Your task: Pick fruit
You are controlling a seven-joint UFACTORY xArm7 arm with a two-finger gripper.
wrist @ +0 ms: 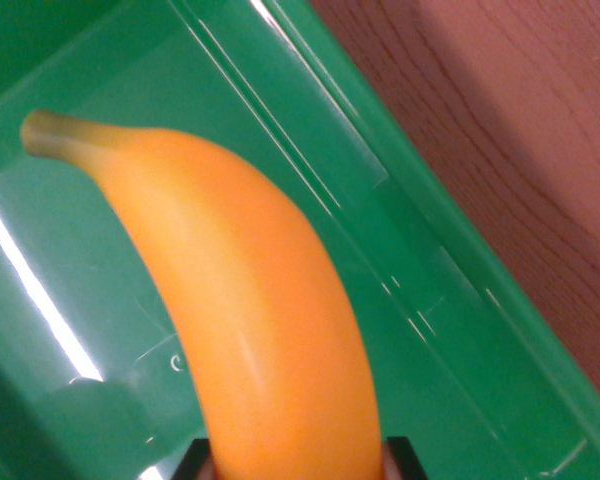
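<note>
End effector (298,462) fingers flank the banana (250,310) base; grip is closed on it. Lift vertically, clearing the green bin (450,300) wall

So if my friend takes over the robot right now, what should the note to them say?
Gripper: only the dark tips of its jaws show at the bottom edge of the wrist view, one on each side of the banana. They are shut on it.
Banana: over the green bin; lifted or resting, I cannot tell. Stem end points to the wrist view's upper left.
Wooden table lies beyond the bin's wall.
Done: jaws around the fruit.
Left: lift it clear of the bin.
</note>
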